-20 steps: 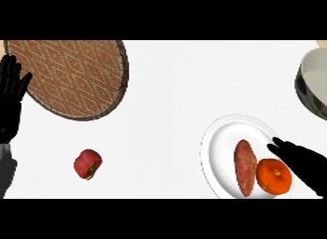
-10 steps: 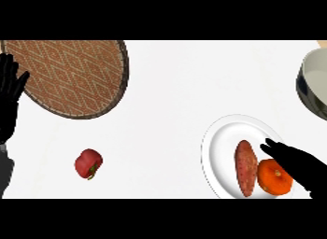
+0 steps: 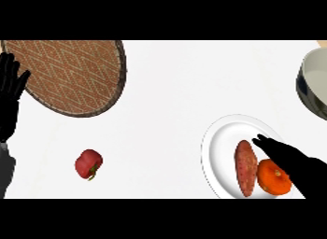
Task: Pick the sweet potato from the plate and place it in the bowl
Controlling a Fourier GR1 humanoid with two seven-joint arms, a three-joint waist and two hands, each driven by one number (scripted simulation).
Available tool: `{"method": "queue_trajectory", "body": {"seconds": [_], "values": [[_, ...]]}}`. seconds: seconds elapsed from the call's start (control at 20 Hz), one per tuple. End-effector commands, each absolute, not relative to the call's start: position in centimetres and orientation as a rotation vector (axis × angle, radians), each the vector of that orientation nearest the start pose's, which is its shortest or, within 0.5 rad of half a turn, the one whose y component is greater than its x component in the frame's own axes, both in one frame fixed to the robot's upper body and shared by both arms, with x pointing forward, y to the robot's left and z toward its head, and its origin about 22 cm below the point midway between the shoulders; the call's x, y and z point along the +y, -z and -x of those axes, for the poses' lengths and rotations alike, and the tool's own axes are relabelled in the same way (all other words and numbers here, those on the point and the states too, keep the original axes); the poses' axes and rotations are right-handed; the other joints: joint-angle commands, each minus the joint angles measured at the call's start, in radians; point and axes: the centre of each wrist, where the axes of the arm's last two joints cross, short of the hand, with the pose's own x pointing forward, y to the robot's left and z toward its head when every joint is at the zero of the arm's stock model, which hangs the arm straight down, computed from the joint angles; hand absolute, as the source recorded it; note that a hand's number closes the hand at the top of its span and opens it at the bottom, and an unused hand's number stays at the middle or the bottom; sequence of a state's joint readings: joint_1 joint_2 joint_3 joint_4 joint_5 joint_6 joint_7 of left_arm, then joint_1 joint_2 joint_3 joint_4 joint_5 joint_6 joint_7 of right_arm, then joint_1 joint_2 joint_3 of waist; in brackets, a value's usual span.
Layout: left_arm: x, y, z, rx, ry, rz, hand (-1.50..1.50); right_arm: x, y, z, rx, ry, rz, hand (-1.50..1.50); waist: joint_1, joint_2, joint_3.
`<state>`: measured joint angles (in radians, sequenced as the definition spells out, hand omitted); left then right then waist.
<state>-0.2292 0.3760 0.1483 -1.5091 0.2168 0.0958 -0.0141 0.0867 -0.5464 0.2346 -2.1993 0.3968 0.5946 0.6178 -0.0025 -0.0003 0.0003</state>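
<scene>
While over the plate [image 3: 221, 140], right hand [image 3: 297, 163] outstretched, fingertips beside sweet potato [image 3: 245, 167]

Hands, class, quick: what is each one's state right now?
Left hand: open, fingers up, holding nothing.
Right hand: open over the plate, holding nothing.

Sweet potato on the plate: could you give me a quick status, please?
Right robot hand open above plate. Sweet potato ungrasped. Orange beside it.
</scene>
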Motion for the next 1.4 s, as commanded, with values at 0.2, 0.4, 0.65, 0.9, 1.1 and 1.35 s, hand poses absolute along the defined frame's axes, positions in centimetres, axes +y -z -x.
{"method": "queue_trajectory", "body": {"seconds": [0.2, 0.4, 0.65, 0.9, 1.1, 1.35], "values": [[33.3, -7.6, -29.3, -1.779, -0.031, -0.238, 0.0, -25.7, -11.2, -20.0, -1.149, -1.249, 0.481, -1.5, 0.002, 0.0, 0.0], [33.3, -8.3, -28.6, -1.769, -0.033, -0.241, 0.0, -23.3, -9.6, -19.7, -1.178, -1.265, 0.491, -1.5, 0.003, 0.0, 0.0], [32.0, -8.9, -29.5, -1.782, -0.042, -0.236, 0.0, -25.8, -6.6, -20.7, -1.101, -1.294, 0.49, -1.5, 0.002, 0.0, 0.0], [32.4, -7.9, -30.0, -1.775, -0.006, -0.227, 0.0, -22.7, -7.5, -20.8, -1.079, -1.318, 0.492, -1.5, 0.001, 0.0, 0.0], [33.2, -8.9, -30.5, -1.803, -0.013, -0.257, 0.0, -24.9, -7.3, -19.7, -1.093, -1.289, 0.479, -1.5, -0.002, 0.0, 0.0], [33.6, -8.4, -28.5, -1.782, -0.033, -0.232, 0.0, -22.4, -4.7, -20.6, -1.035, -1.292, 0.492, -1.5, 0.002, 0.0, 0.0]]}}
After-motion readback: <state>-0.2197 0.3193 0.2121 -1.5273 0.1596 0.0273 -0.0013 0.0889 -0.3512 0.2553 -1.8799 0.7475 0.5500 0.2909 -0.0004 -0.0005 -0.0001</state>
